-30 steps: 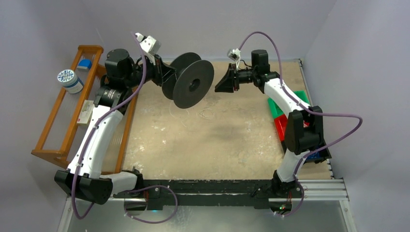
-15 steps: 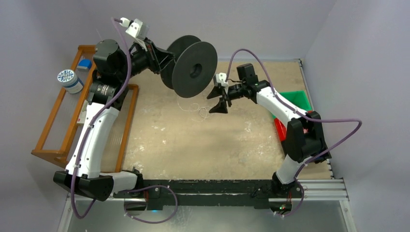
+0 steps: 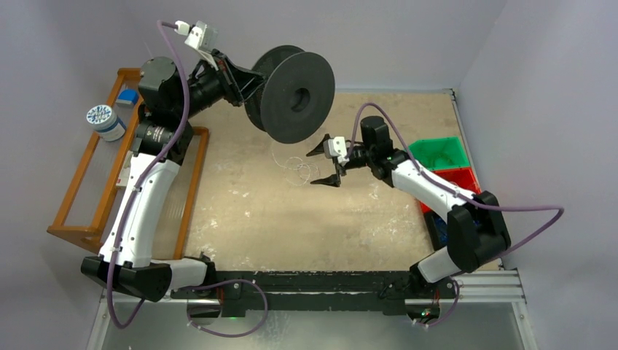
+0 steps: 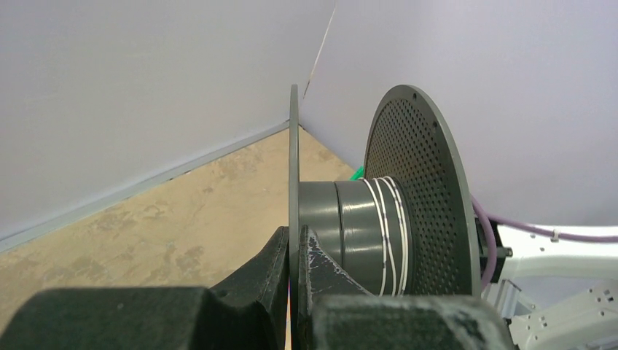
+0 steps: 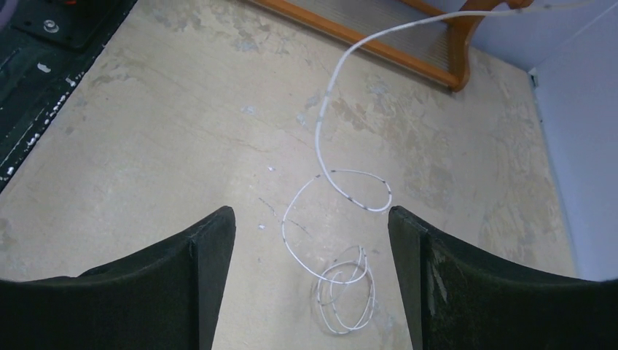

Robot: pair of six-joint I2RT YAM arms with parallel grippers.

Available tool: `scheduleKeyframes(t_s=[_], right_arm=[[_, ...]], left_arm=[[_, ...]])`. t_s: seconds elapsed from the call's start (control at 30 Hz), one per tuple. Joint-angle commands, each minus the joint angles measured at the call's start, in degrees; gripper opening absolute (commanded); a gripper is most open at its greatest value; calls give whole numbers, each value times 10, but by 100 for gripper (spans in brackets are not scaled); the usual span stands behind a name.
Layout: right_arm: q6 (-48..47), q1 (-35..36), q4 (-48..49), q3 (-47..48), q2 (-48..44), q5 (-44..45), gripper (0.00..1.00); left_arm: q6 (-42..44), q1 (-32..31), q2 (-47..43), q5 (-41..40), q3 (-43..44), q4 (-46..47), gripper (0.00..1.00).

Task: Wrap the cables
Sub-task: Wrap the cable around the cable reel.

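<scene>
My left gripper [image 3: 255,84] is shut on one flange [image 4: 294,182] of a black spool [image 3: 295,95] and holds it high above the table's far side. A few turns of the thin whitish cable [image 4: 390,233] lie round the spool's hub. From the spool the cable hangs down to loose loops [image 3: 299,169] on the tan table. My right gripper [image 3: 326,162] is open and empty, just right of those loops. In the right wrist view the cable loops [image 5: 342,292] lie on the table between the two spread fingers, below the gripper [image 5: 312,219].
A wooden rack [image 3: 87,182] stands along the left edge, with a white and blue tub on it. Green [image 3: 437,153] and red [image 3: 452,182] bins sit at the right edge. The rack also shows in the right wrist view [image 5: 379,44].
My left gripper lifted the spool higher. My right gripper swung from beside the spool down towards the table, over the cable loops, with its fingers spread.
</scene>
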Motion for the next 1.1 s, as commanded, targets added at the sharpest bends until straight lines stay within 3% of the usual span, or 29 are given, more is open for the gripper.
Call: scheduleKeyframes(t_s=[0.0, 0.23, 0.57, 0.8, 0.97, 1.0, 1.07], right_arm=[[82, 7, 181, -52, -45, 9, 80], [140, 48, 261, -73, -39, 85, 80], [153, 94, 279, -73, -2, 145, 78], [194, 116, 341, -83, 11, 264, 60], [189, 122, 335, -85, 24, 266, 50], [186, 123, 331, -85, 24, 264, 45], [181, 125, 323, -83, 25, 258, 26]], left_arm=[[-55, 2, -10, -32, 7, 76, 0], [-84, 3, -4, -30, -7, 98, 0], [-112, 8, -5, -15, -21, 122, 0], [-136, 11, -5, -2, -31, 148, 0], [-145, 12, -8, 2, -37, 155, 0], [-145, 13, -9, 1, -38, 155, 0], [-146, 14, -10, 0, -38, 155, 0]])
